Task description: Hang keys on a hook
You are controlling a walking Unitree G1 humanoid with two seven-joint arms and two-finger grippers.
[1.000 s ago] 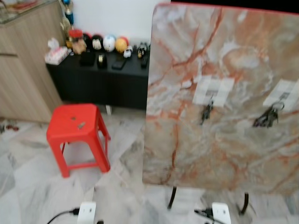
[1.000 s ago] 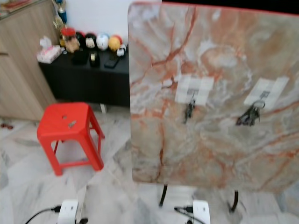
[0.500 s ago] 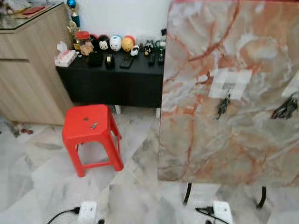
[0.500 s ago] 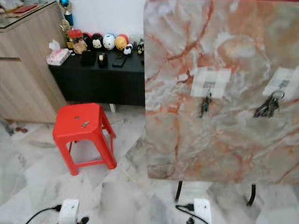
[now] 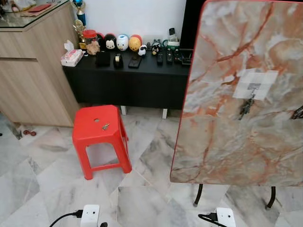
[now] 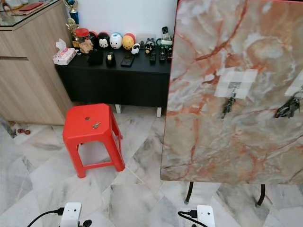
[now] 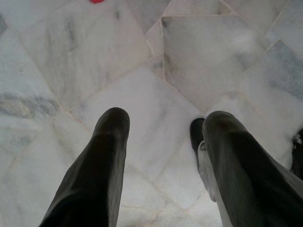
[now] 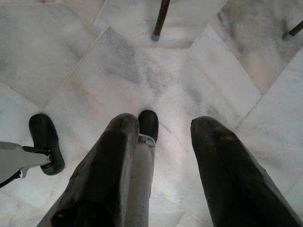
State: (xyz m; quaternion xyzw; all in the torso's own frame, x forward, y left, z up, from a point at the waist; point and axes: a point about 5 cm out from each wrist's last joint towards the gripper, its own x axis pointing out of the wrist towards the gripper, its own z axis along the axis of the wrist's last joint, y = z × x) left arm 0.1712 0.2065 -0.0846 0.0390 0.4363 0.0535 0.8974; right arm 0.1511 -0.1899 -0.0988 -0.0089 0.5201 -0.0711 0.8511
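A small key [image 5: 105, 126] lies on top of a red plastic stool [image 5: 99, 124] on the floor to my left. On the right stands an upright marble board [image 6: 208, 132]. It carries white tape patches with hooks; one bunch of keys [image 6: 228, 105] hangs from the left hook and another bunch [image 6: 288, 109] hangs near the right edge. My left gripper [image 7: 165, 120] hangs over the floor tiles, open with nothing between its fingers. My right gripper [image 8: 168, 124] also points down at the floor, open and holding nothing.
A low black cabinet [image 5: 128, 80] with figurines and remote controls runs along the back wall. A wooden cabinet [image 5: 28, 71] stands at the far left. The board rests on thin black legs [image 6: 189, 193]. Marble floor [image 5: 142, 203] lies between me and the stool.
The whole picture has shifted: the board now sits further right and the stool nearer the middle, so the camera has turned left. The things themselves have not moved.
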